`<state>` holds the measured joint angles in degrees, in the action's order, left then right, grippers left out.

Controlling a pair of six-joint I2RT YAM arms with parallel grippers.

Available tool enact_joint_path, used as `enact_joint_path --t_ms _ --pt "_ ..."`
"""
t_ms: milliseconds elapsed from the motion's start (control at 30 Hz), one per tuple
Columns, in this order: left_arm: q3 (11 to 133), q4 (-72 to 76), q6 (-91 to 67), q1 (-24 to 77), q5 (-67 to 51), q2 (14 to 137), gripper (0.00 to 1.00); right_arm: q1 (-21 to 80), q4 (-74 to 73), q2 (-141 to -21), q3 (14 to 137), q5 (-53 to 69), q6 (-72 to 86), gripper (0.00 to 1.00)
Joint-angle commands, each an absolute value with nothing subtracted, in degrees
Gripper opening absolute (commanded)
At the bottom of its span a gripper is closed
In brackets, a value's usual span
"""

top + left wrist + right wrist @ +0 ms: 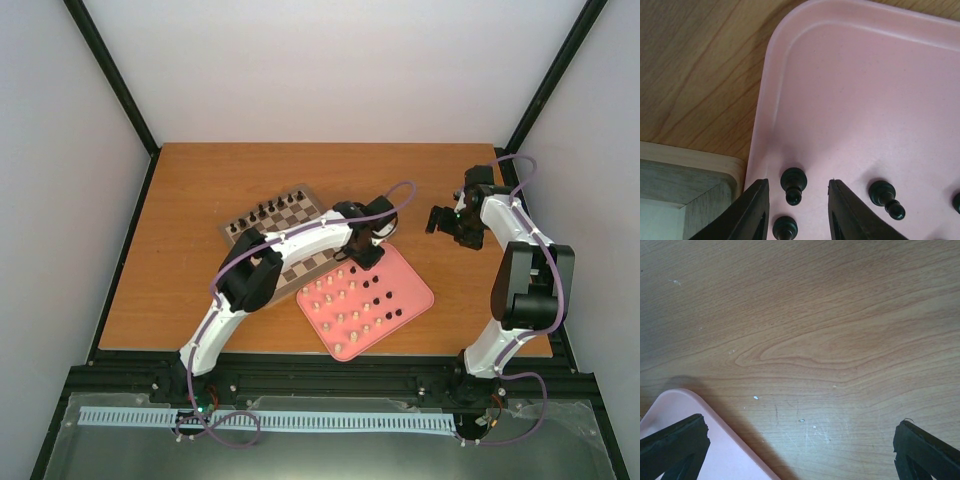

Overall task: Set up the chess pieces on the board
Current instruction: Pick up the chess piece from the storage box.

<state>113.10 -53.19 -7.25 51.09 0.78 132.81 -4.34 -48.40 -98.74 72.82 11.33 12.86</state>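
Reaching into the pink tray (850, 75) for a dark pawn (793, 185), with the left gripper (798, 212) spread to either side of it, not yet touching. Likely calls for lowering, pinching gently, then carrying to the board (288, 222), just beside the tray, lined with dark chess pieces (268, 211) along its far edge. Idling with the right gripper (800, 450) wide apart over the wooden surface (815, 315) by the tray's corner.

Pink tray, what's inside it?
The pink tray holds cream chess pieces and dark chess pieces, spread apart. The left gripper hangs open over its far corner, covering that part in the top view.
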Motion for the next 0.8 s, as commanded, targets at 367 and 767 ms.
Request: enact_joint_path --t_ms 367,767 --pt "113.79 -53.49 -7.28 50.35 -0.44 133.82 0.28 -3.93 -48.16 -99.50 73.02 10.77 12.10 1.00" --pt "111.40 -52.80 -7.56 50.32 -0.58 132.46 0.27 -3.96 -47.90 -99.56 72.48 10.87 12.13 1.00"
